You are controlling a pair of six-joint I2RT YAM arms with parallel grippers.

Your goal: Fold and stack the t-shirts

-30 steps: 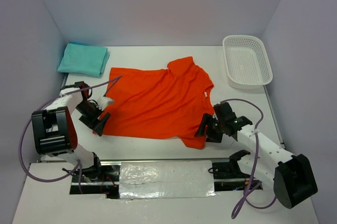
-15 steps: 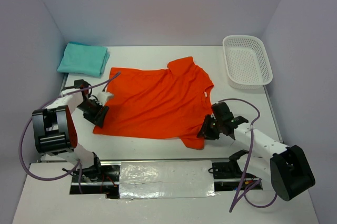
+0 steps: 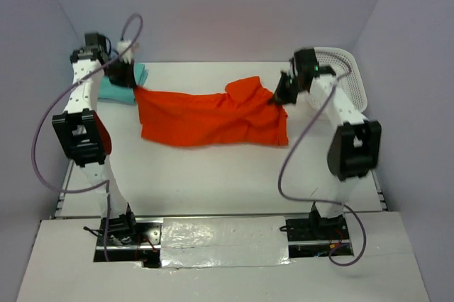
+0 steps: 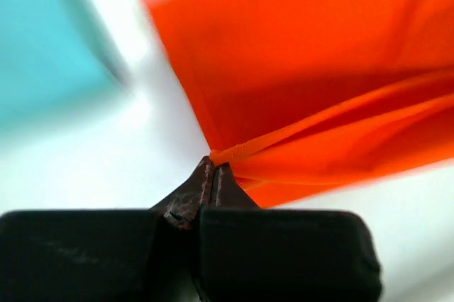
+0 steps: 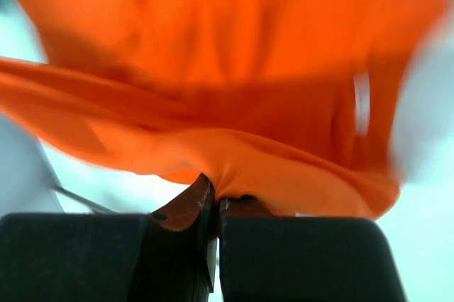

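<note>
Cloth is what has moved: a second ago the orange shirt (image 3: 213, 114) lay spread flat with both arms low at its near corners, fingers wide. Now the left fingers (image 4: 204, 178) are pinched tight on a corner of the hem and the right fingers (image 5: 198, 199) are clamped on a bunch of the opposite edge. Both arms have swung up and away to the far side of the surface (image 3: 213, 174), and the near half of the shirt has come over with them. It now sits as a shorter band across the far middle, its lower part resting on the surface and its top edge held between the two grips.

That looks like the first fold, halfway done; the held edge has yet to be laid down and smoothed. A folded teal shirt (image 3: 108, 91) waits at the far left corner, just beside the left arm, probably the start of the stack.

The surface is plain white, boxed in by pale lilac walls (image 3: 213, 11), with a white mesh basket (image 3: 352, 61) at the far right.
</note>
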